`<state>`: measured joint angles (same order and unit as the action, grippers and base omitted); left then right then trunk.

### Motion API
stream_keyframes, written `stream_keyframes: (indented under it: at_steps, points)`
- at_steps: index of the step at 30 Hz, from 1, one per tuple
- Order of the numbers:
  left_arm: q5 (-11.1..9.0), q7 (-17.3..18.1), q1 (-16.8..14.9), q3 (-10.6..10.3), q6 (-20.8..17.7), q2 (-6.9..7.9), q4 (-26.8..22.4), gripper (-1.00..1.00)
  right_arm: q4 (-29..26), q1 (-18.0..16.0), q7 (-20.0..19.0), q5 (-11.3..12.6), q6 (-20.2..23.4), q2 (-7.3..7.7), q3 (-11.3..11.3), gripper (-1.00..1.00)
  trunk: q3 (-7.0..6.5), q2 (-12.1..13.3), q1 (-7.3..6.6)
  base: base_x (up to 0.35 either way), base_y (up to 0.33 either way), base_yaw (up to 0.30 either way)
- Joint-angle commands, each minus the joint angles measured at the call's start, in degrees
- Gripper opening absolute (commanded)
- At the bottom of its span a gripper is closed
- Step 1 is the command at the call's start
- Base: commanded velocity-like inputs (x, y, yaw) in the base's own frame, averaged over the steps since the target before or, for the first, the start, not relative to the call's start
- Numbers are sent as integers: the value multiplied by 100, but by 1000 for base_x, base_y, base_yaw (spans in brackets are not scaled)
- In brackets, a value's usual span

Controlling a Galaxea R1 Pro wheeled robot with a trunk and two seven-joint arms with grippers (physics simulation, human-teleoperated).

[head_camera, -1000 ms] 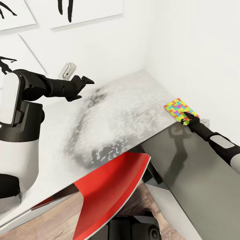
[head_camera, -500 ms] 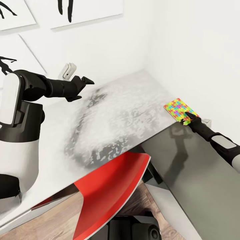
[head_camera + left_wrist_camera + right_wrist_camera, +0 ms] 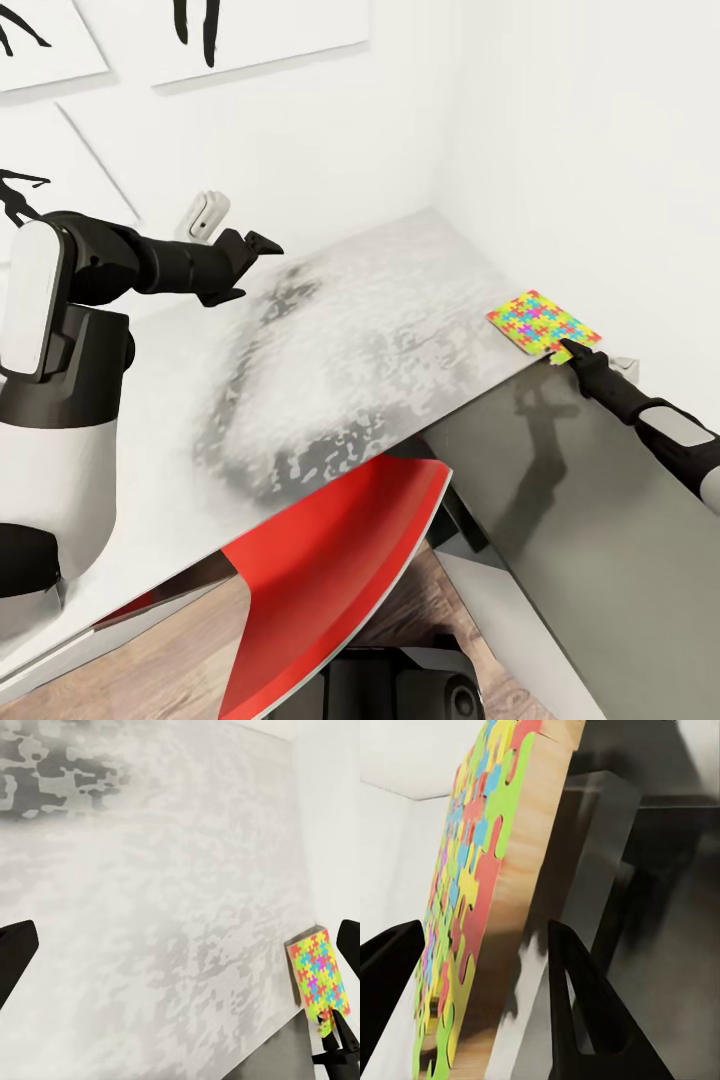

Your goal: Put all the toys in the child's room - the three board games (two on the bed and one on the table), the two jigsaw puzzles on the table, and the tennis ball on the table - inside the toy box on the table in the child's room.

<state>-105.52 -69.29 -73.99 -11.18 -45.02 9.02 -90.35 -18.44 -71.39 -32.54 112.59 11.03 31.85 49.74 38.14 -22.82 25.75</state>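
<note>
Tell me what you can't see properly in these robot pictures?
- Jigsaw puzzle: in the right wrist view its far end is cut off by the picture's edge.
- Right gripper: in the head view its tips are too small to tell whether they pinch the puzzle's corner.
- Red chair: the table hides its top in the head view.
- Left gripper: seen side-on in the head view, so its finger gap is unclear there.

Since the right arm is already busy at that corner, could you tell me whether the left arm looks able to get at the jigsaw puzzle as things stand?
Probably not easily. The left gripper hovers open far across the table from the jigsaw puzzle, and the right gripper already straddles the puzzle's near edge.
</note>
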Motion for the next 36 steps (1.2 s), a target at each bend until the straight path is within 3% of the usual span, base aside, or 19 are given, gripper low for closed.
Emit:
stream_keyframes:
  at_steps: [1, 21, 29, 36]
  points:
    - [-39, -50, -4, -4, -24, 3, -2, 100, 4, -6, -16, 61, 30, 6, 44, -100, 8, -9, 3, 0, 0, 0]
    - [-37, -44, 39, 2, -24, 5, -6, 100, -31, -1, -44, 76, 61, 88, 44, -100, 8, -9, 3, 0, 0, 0]
    - [-35, -15, 162, 2, -24, 20, -8, 100, -154, 3, -61, 100, 116, 223, 44, -100, 8, -9, 3, 0, 0, 0]
    - [-37, -14, 222, -7, -24, 14, -9, 100, -661, 49, -109, 115, 137, 497, 65, -100, 8, -9, 3, 0, 0, 0]
